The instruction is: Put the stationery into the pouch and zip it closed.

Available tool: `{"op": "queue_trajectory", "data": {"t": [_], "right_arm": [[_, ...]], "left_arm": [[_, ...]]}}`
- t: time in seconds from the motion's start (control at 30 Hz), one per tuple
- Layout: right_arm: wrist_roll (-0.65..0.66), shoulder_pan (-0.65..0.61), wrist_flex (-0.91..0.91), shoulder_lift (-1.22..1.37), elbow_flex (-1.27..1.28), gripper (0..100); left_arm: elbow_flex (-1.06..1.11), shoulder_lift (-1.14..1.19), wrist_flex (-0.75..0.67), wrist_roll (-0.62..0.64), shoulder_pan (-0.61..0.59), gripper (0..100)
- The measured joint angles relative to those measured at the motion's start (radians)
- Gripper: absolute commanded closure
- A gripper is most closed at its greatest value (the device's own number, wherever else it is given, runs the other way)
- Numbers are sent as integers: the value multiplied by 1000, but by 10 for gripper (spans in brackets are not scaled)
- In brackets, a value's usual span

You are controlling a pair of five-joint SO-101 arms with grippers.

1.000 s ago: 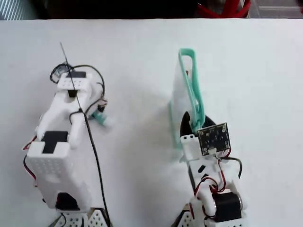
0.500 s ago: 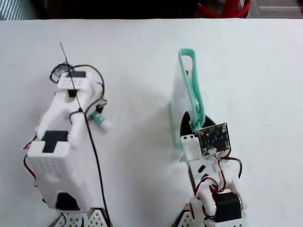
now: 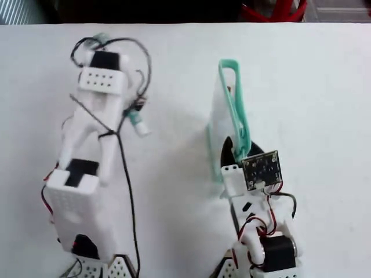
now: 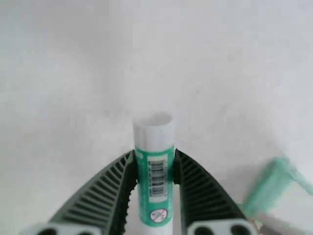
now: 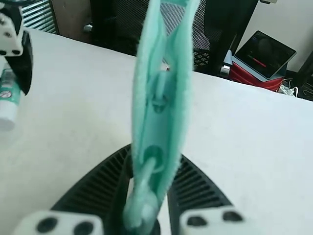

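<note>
**Both arms loaded: pouch on the right, glue stick on the left**

White table (image 3: 313, 87), two arms side by side at the near edge.

Left arm (image 3: 87, 156): stretched out over the left half of the table, black cable (image 3: 128, 191) trailing along it. Left gripper (image 4: 154, 159) clenched on a glue stick (image 4: 154, 171), one dark ribbed finger on each side of the green label. The white end sticks out past the fingertips.

Right arm (image 3: 261, 231): low, near the table's front. Right gripper (image 5: 150, 166) pinched tight on the near end of the pouch (image 5: 161, 73).

Pouch: mint-green trim with clear sides, standing up on its edge. It runs from the right gripper toward the far side of the table.

Glue stick: in the high view it sits left of the pouch, well apart from it. Cannot tell whether it touches the table.
</note>
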Motion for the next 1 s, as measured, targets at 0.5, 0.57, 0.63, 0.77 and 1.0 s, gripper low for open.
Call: {"op": "queue_trajectory", "data": {"t": [0.5,0.57,0.63,0.77,1.0], "right_arm": [[0,34,0,0,0,979],[0,46,0,0,0,979],[0,51,0,0,0,979],[0,51,0,0,0,979],[0,51,0,0,0,979]], "left_arm": [[-655,-2,123,-269,313,976],[-667,-20,123,-301,339,976],[-667,-63,123,-330,364,976],[-677,-209,123,-390,416,976],[-687,-304,72,-508,443,973]]}}
